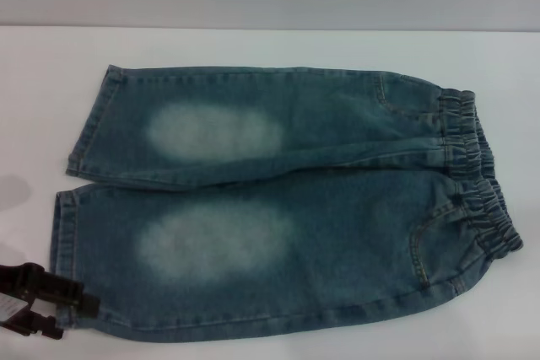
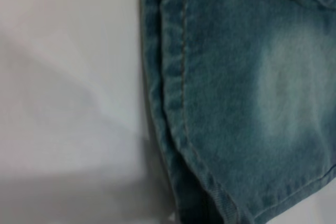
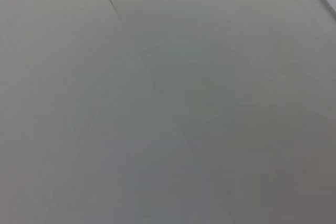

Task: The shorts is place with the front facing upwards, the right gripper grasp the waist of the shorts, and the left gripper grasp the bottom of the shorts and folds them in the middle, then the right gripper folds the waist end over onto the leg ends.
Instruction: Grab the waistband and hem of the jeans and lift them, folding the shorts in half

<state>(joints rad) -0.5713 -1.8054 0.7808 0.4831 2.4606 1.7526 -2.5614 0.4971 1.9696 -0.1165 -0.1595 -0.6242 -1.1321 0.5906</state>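
One pair of shorts (image 1: 278,208) lies flat on the white table (image 1: 253,48), two legs side by side, waist end (image 1: 481,183) rightward. The left gripper (image 1: 38,301) sits at the near leg's hem (image 1: 63,250); its fingers are open.
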